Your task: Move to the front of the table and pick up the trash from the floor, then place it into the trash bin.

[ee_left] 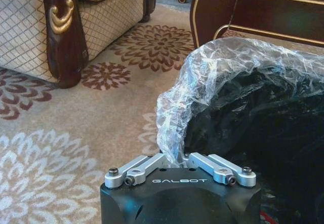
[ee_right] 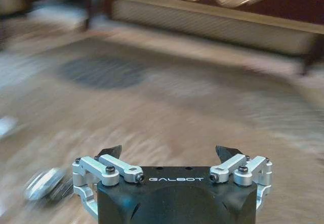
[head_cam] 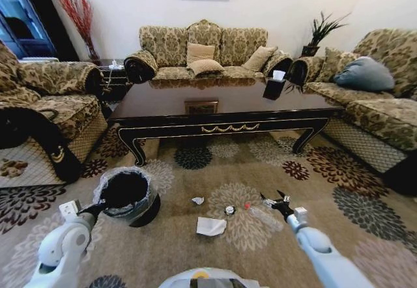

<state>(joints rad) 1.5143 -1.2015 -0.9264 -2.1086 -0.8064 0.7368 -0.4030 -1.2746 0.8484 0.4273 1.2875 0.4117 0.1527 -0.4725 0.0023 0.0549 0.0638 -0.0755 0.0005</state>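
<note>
The bin (head_cam: 125,195) stands on the patterned carpet (head_cam: 195,249) at the robot's left front, tipped a little toward the robot, its crinkled clear liner (head_cam: 107,178) folded over the rim. The inside looks dark; what lies in it cannot be told. The left tool (head_cam: 99,207) is at the bin's near rim, and in the left wrist view its linkage is drawn in close, pinched on a fold of the liner (ee_left: 174,133), with the bin's black wall (ee_left: 263,127) just beside it.

The trash lies on the carpet between the bin and the right arm. A crumpled white napkin (head_cam: 210,226) is nearest the robot, a tiny white scrap (head_cam: 198,201) lies farther out toward the desk, a small round dark item (head_cam: 229,210) sits to the right of the scrap, and a clear bottle (head_cam: 262,216) with a red cap (head_cam: 247,205) lies on its side just beside the right tool (head_cam: 272,197). None of these pieces touch each other.

The right tool hangs low over the carpet close to the bottle, its two black fingertips (ee_right: 111,151) spread wide with nothing between them.

The desk (head_cam: 221,102) of dark glossy wood stands beyond the trash, with sofas around it.
</note>
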